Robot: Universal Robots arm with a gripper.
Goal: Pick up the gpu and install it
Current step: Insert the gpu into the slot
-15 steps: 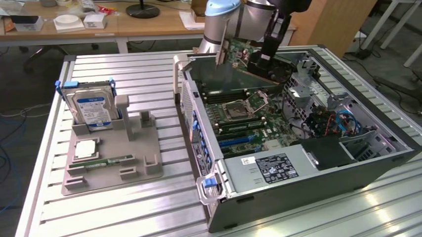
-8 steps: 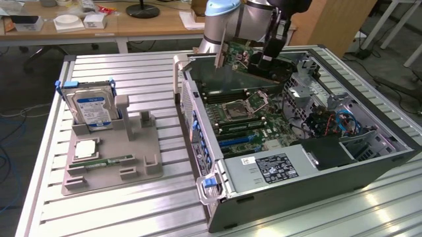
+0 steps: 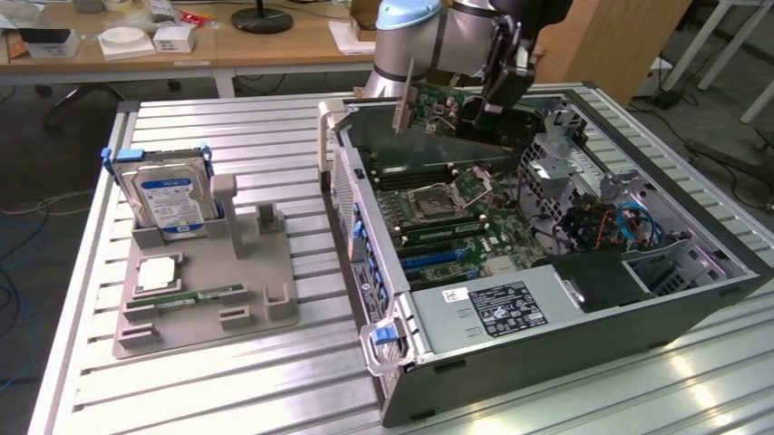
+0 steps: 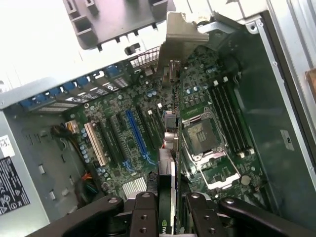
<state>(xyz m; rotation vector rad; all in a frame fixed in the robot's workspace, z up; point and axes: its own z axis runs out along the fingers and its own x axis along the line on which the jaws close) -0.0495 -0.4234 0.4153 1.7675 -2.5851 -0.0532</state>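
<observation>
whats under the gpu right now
The gpu, held in the gripper, hangs over the motherboard. A blue slot and the cpu socket show beneath it. The strip of board directly under the card's edge is covered.

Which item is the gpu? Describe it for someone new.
Find the open computer case on the slatted table. Above its motherboard, the gripper holds the gpu: a thin dark card with a silvery end bracket, unlike the boxy hard drive.

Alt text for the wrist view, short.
The gripper holds the gpu edge-on, silvery bracket at the far end, above the motherboard of an open computer case. A CPU socket and a blue expansion slot flank it below.
</observation>
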